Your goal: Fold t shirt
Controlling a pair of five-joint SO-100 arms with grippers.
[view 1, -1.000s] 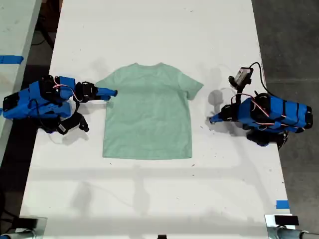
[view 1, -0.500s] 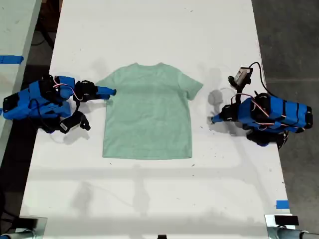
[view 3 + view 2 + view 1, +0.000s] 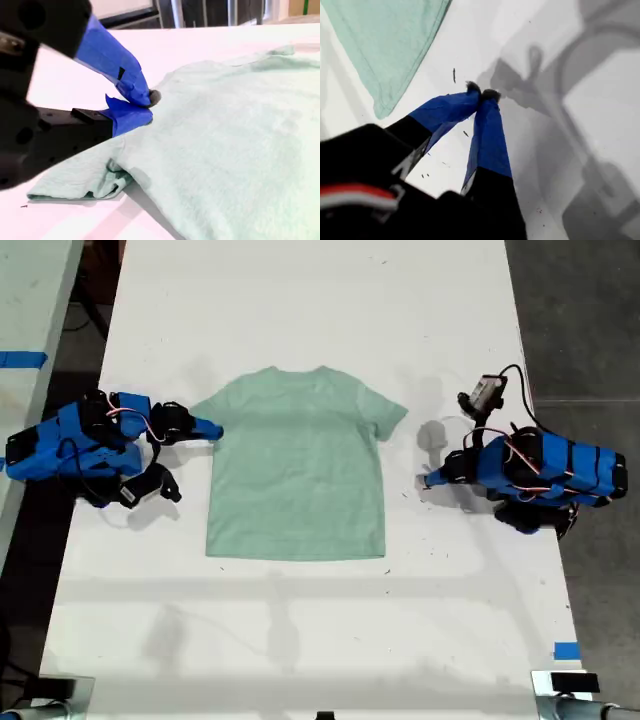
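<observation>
Flat on the white table [image 3: 300, 640], the t shirt [image 3: 298, 465] lay spread front-up near the middle of the exterior view, its neck toward that view's top and its hem toward the bottom. No print, label or writing could be read on its pale green fabric, but white markings could be made out on my first gripper.

My first gripper [image 3: 481, 93] rested on bare table near the sleeve at the exterior view's right [image 3: 428, 480], a little apart from the cloth. Its blue fingers [image 3: 487, 135] met at the tips with nothing between them.

My second gripper [image 3: 145, 106] sat at the sleeve at the exterior view's left [image 3: 213, 431]. Its two blue fingers [image 3: 116, 60] were closed above the fabric at the sleeve, with nothing between them.

Blue tape [image 3: 565, 650] marked the table edge at the exterior view's lower right.
</observation>
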